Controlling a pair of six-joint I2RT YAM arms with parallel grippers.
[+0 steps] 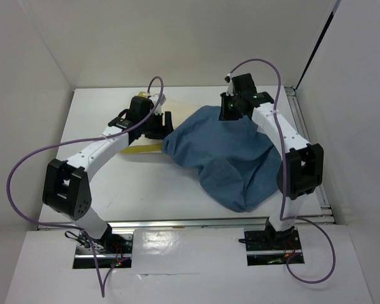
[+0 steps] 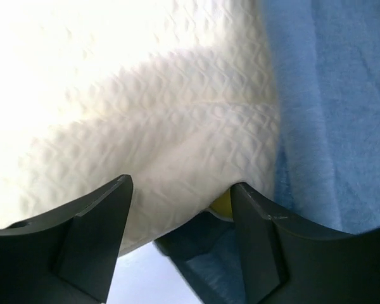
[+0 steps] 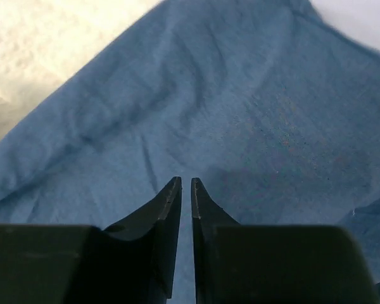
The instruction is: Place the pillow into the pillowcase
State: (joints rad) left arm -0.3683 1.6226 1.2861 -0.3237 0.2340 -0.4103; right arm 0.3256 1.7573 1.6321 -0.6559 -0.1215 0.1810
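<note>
The slate-blue pillowcase (image 1: 234,158) lies rumpled over the middle and right of the table. The cream pillow (image 2: 145,114) pokes out of its left side, and its cream surface and a yellow seam edge (image 1: 143,149) show in the top view. My left gripper (image 1: 166,123) stands open at that opening. In the left wrist view the pillow's edge lies between the spread fingers (image 2: 180,187), with the pillowcase (image 2: 342,95) to their right. My right gripper (image 1: 231,111) is at the pillowcase's far edge. Its jaws (image 3: 185,180) are drawn to a thin slit with blue cloth (image 3: 240,95) beyond it.
White enclosure walls stand close on the left, back and right. A metal rail (image 1: 209,223) runs along the table's near edge by the arm bases. Purple cables loop off both arms. Bare white tabletop (image 1: 145,187) shows in front of the pillowcase.
</note>
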